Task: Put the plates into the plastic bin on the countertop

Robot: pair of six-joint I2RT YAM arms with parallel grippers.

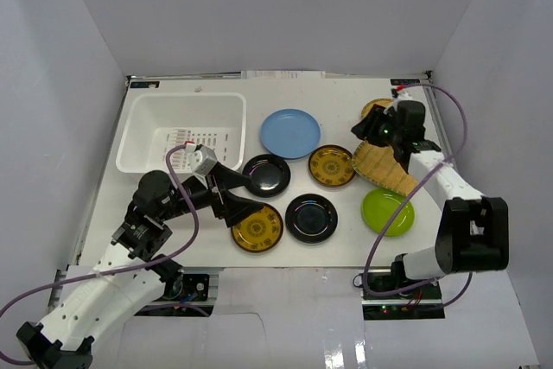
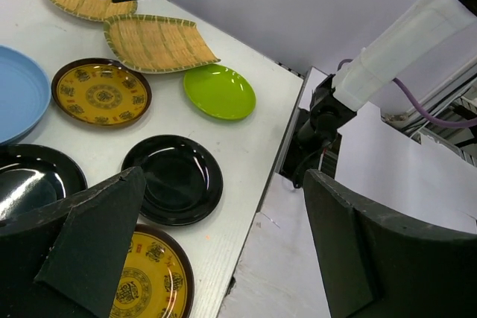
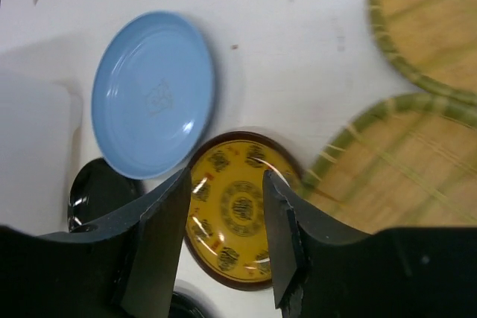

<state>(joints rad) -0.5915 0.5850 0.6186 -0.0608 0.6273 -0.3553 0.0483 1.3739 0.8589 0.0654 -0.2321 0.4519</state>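
The white plastic bin stands at the back left of the countertop. Outside it lie a light blue plate, two black plates, two gold-patterned plates, a lime green plate and two woven trays. My left gripper is open and empty over the near gold plate, beside a black plate. My right gripper is open and empty above the far gold plate, between the blue plate and a woven tray.
The bin holds only a small label on its slotted base. The table's near edge runs close to the near gold and black plates. White walls enclose the table on three sides. The right arm's base stands by the green plate.
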